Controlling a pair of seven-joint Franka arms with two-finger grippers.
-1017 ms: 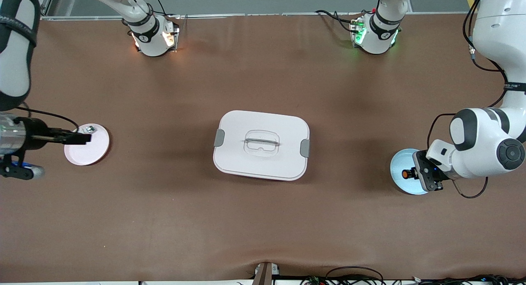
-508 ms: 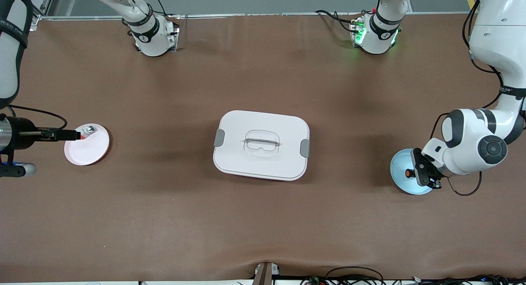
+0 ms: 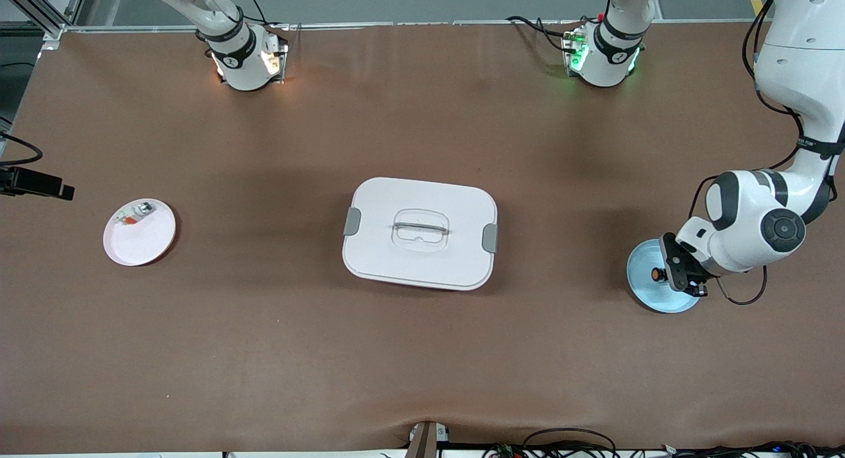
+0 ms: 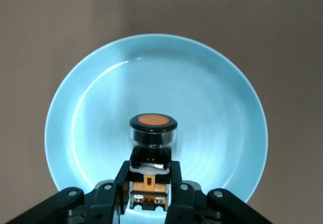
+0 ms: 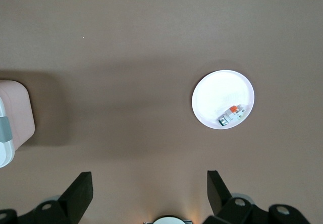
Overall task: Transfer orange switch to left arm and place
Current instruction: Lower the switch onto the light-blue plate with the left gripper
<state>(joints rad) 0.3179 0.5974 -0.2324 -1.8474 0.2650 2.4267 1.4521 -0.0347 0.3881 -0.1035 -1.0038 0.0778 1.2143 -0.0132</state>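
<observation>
Brown cloth covers the whole counter (image 3: 422, 352), and in the front view you see one box (image 3: 420, 233) in its middle, with two small plates well apart from it. One blue plate (image 3: 643, 293) lies toward the left arm's end, one white plate (image 3: 140, 237) toward the right arm's end; the white one holds one silvery component (image 3: 134, 214). Your left pincer (image 3: 662, 274) is over the blue plate, and the orange switch (image 3: 654, 274) shows at its tip. The right pincer is at the edge of this view, at the right arm's end of the counter.

In the left wrist view the left pincer (image 4: 147, 183) is clamped on the body of the orange switch (image 4: 153, 129). The switch's long axis runs straight out from the pincer, cap outward, above the blue plate (image 4: 91, 93).

In the right wrist view the right pincer (image 5: 149, 189) is spread wide and empty, high over the counter. You see the white plate (image 5: 212, 94) with the component (image 5: 232, 115), and one corner of the box (image 5: 15, 115).

I judge that the box lies between your two arms, so the coming move must go around or over it.
</observation>
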